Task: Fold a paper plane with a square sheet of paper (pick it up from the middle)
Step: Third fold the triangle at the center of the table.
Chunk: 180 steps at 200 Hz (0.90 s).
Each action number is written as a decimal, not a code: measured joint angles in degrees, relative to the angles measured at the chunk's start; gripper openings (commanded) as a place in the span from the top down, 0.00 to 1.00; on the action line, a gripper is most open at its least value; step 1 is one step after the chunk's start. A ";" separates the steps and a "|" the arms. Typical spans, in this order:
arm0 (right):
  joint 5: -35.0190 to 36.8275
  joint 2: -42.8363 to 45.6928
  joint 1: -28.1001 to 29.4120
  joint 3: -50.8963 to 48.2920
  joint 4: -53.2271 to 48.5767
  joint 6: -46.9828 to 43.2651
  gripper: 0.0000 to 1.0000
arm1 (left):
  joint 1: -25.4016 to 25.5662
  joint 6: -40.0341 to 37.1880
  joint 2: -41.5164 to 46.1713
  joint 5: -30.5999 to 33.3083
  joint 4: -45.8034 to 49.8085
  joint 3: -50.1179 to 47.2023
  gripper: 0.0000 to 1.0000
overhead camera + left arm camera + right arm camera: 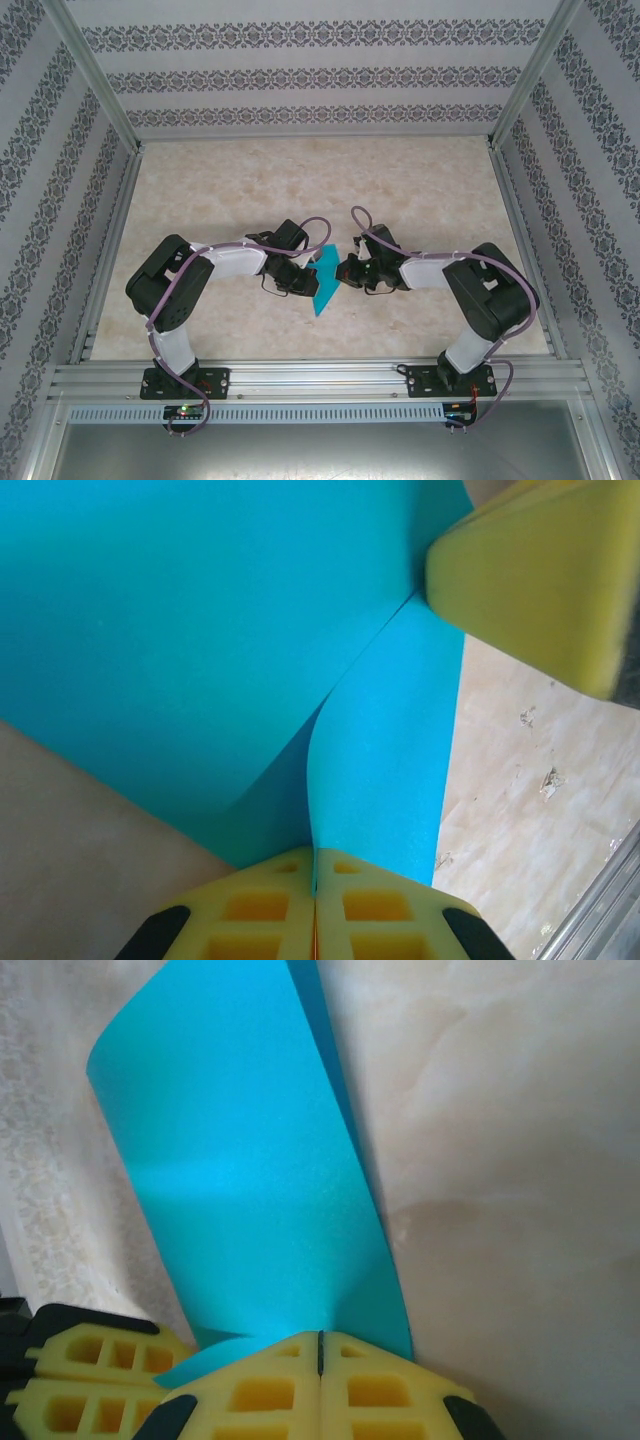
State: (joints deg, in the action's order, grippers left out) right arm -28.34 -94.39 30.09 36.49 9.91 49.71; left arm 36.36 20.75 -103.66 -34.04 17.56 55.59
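Note:
The teal-blue sheet of paper (323,282) lies between my two grippers near the table's front middle, folded into layers and tapering to a point at its near end. My left gripper (303,284) is shut on its left side. In the left wrist view the jaws (316,865) pinch a curved fold of the paper (200,630), and a yellow finger of the right gripper (540,580) presses at the top right. My right gripper (343,272) is shut on the other side. Its jaws (320,1345) press on the paper (250,1180), with the left gripper's fingers (90,1380) beside them.
The marbled beige table (250,190) is enclosed by patterned walls on three sides. An aluminium rail (320,375) runs along the near edge by the arm bases. The same rail (600,910) shows at the lower right of the left wrist view.

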 measured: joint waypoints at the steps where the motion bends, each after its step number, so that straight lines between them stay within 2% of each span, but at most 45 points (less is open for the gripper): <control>1: -0.02 0.20 0.00 0.00 -0.15 -0.02 0.98 | 0.00 0.00 0.00 0.00 0.00 0.00 0.90; 42: 0.28 6.88 0.72 0.50 -2.91 -0.35 0.98 | 0.00 0.00 0.00 0.02 0.02 0.04 0.90; 80: 1.46 11.34 8.55 -3.43 -0.46 1.27 1.00 | 0.02 0.00 0.00 0.09 0.04 0.04 0.90; 113: 2.16 10.49 14.36 -7.30 2.47 4.37 1.00 | 0.02 0.00 0.00 0.11 0.04 0.04 0.91; 180: 2.40 3.48 16.59 -7.82 9.66 7.58 1.00 | 0.02 0.00 0.00 0.15 0.04 0.07 0.91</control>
State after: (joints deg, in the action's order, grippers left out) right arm -25.93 -90.91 46.68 28.67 19.57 57.30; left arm 36.38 20.75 -103.66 -33.89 17.61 55.66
